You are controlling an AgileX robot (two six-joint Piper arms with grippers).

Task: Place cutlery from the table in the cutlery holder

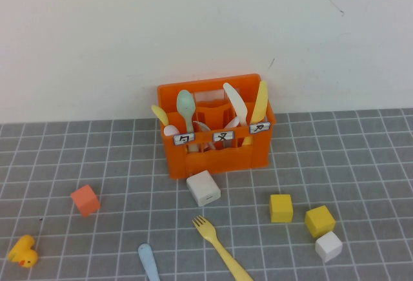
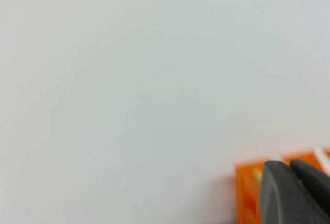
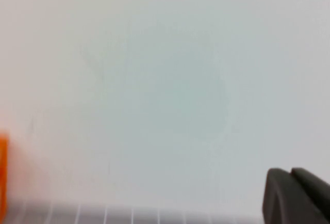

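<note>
Both arms sit pulled back, off the high view. The left gripper [image 2: 291, 170] has its dark fingers pressed together on nothing, raised and facing the white wall, with a corner of the orange cutlery holder [image 1: 216, 132] showing just past it. The right gripper [image 3: 293, 175] is likewise closed and empty, well apart from the holder. Neither is near the cutlery: the pale yellow fork [image 1: 221, 247] lies on the grey table [image 1: 361, 165] at the near edge, tines toward the holder, and the light blue utensil [image 1: 148, 261] lies to its left. A white block [image 1: 204, 188] stands between the fork and the holder.
</note>
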